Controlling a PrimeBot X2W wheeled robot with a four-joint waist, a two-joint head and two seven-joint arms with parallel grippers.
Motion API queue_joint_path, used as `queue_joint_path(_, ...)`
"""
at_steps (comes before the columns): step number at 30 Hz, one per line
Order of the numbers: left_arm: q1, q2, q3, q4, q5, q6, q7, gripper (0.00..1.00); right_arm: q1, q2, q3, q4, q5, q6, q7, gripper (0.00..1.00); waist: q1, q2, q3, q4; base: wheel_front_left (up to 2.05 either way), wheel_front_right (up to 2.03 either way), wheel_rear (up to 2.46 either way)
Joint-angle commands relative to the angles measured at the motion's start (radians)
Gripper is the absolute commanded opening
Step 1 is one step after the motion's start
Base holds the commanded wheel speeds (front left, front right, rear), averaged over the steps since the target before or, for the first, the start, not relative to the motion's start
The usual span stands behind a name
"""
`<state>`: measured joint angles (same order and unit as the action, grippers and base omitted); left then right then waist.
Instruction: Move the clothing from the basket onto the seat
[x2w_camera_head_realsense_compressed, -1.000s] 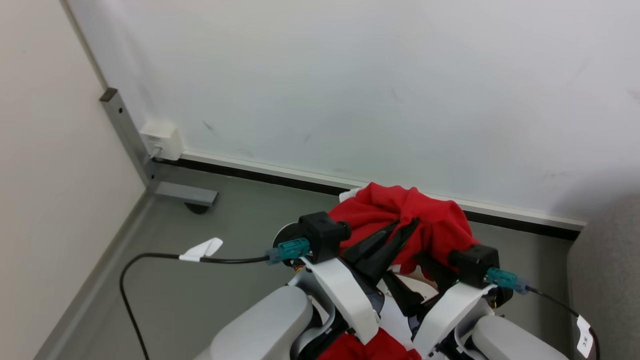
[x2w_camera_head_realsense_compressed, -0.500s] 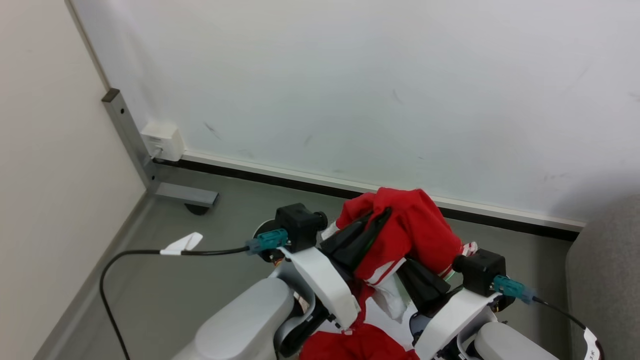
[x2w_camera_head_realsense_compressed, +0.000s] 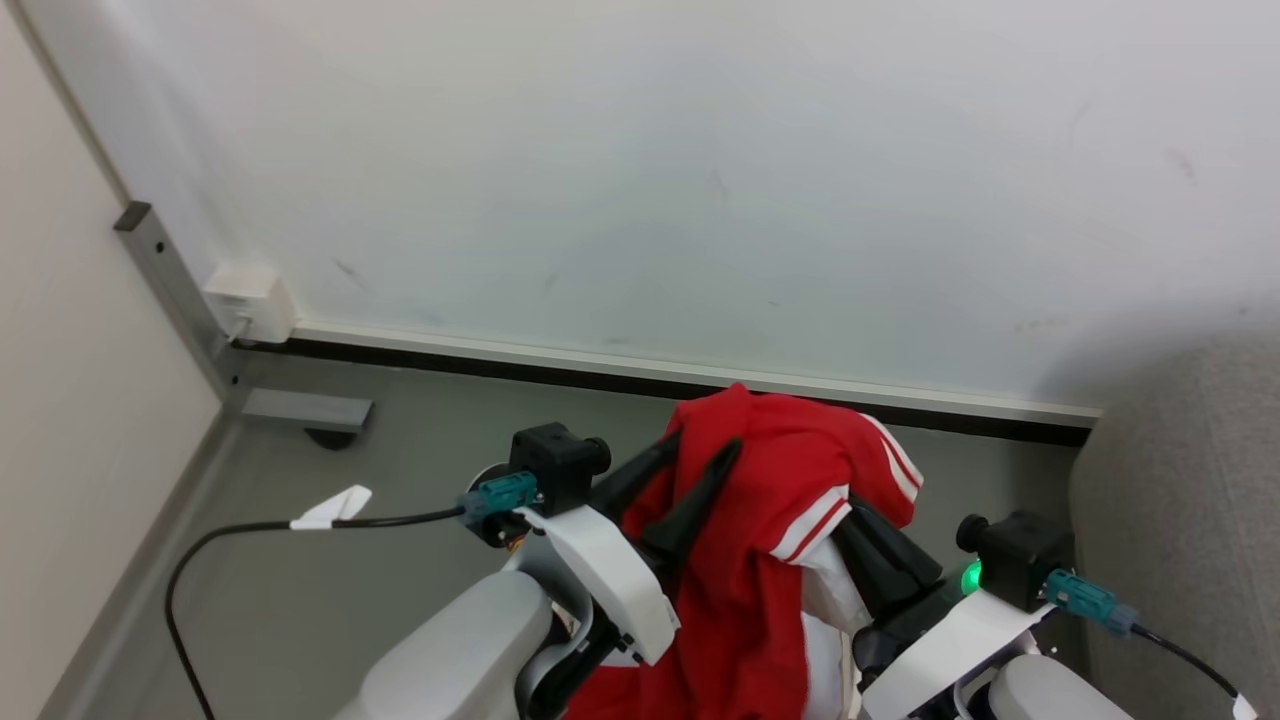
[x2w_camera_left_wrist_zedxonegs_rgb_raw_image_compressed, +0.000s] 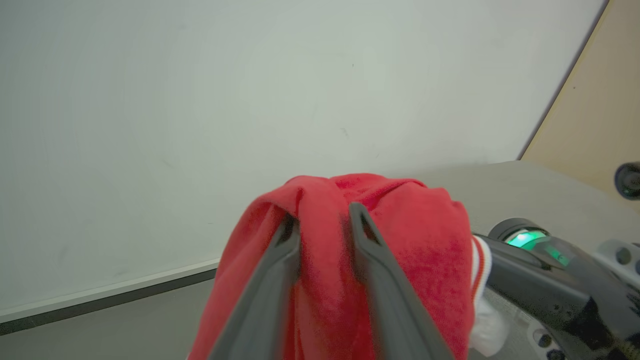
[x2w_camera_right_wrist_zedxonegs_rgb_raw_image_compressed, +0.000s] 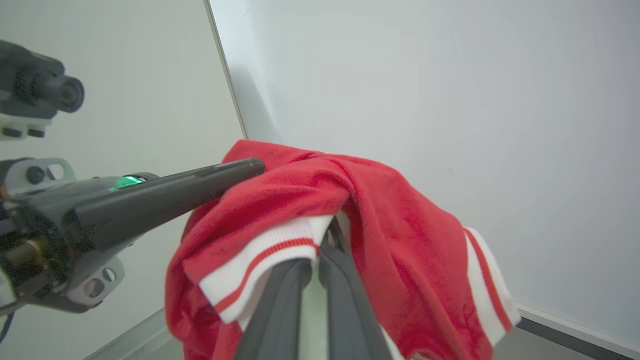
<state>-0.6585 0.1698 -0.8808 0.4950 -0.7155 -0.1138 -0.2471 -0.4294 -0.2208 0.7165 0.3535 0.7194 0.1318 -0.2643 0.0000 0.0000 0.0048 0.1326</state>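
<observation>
Hanging in the air before the robot, the clothing (x2w_camera_head_realsense_compressed: 770, 500) is draped over both grippers as a bright red bundle. White stripe trim shows on its right side, and a tail of cloth trails down toward the near edge between the two pale forearms. The left gripper (x2w_camera_head_realsense_compressed: 707, 442) pokes up into the left part of the bundle, its fingers a little apart with a fold of red cloth between them. The right gripper (x2w_camera_right_wrist_zedxonegs_rgb_raw_image_compressed: 322, 250) has its fingers pressed together, the tips hidden under a white-striped hem; I cannot tell whether cloth is pinched there. The seat (x2w_camera_head_realsense_compressed: 1190, 520) is a grey mass at the right, apart from the clothing. A white wall (x2w_camera_head_realsense_compressed: 700, 180) stands on the far side above the grey floor (x2w_camera_head_realsense_compressed: 400, 560).
</observation>
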Motion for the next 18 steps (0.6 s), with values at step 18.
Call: queue_joint_path(18,0.066,0.07,0.044,-0.17,0.076,0.046,-0.017,1.0,0.025,-0.087,-0.208,-0.176,-0.049,-0.002,0.0,0.0,0.0,0.0,0.01,-0.271,0.0,0.0,0.0)
